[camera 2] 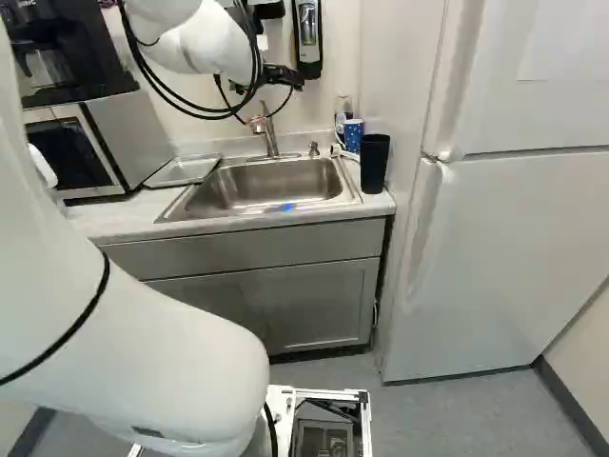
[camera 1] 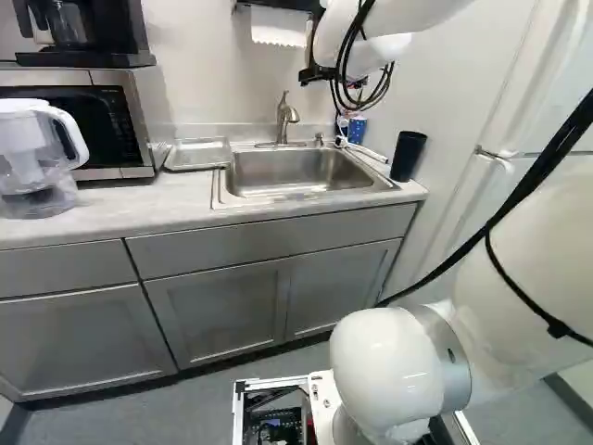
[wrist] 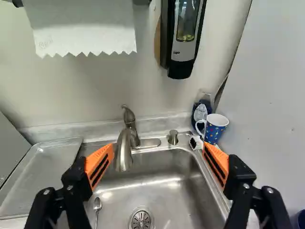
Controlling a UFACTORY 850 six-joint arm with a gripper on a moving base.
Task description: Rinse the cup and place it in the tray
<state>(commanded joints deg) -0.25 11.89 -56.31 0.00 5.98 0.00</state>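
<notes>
- Blue spotted ceramic mug [wrist: 216, 130] (the cup, I'd guess) is upright by the sink's [wrist: 209, 183] back corner, handle towards the metal faucet [wrist: 125, 145].
- Black gripper [wrist: 158, 147] is spread wide, empty.
- Mug's ahead, off towards the non-tray side, so I'd shift that way.

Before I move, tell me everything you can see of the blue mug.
The mug stands upright and ungripped by the sink's far corner, near the side wall. It looks like glazed ceramic: blue with small coloured spots, white inside, its white handle toward the dark bottle. I can't tell whether they touch.
</notes>
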